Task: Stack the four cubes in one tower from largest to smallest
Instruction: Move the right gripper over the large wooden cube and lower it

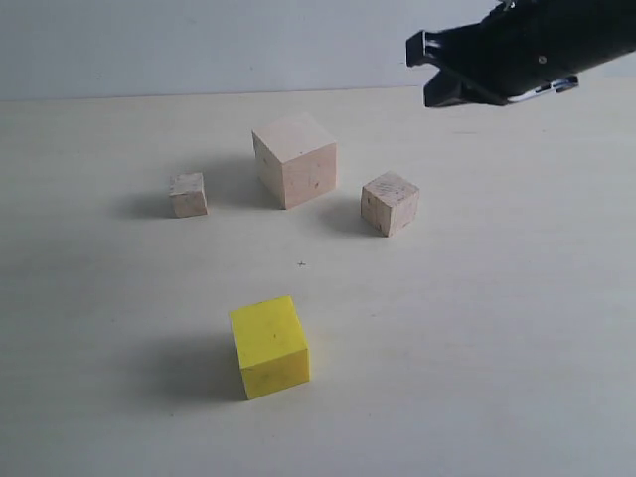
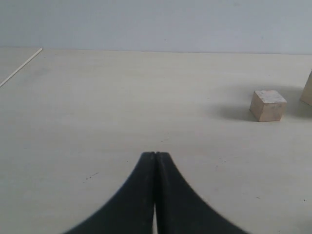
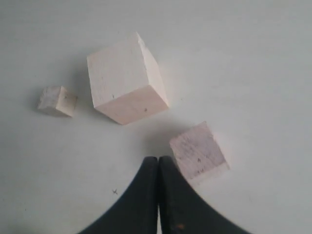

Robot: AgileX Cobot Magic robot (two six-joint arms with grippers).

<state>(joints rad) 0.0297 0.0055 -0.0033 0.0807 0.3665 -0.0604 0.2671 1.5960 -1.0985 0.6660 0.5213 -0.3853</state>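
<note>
Pale table point(image 1: 517, 378) carries large cube point(image 1: 295, 159), yellow cube point(image 1: 269, 346), medium cube point(image 1: 390, 203) and tiny cube point(image 1: 188, 194), all unstacked; left gripper point(image 2: 155, 155) and right gripper point(image 3: 158, 158) clenched, empty.

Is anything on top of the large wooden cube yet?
No. The large cube shows a bare top face in exterior and right wrist views. Its underside, against the table, is hidden.
</note>
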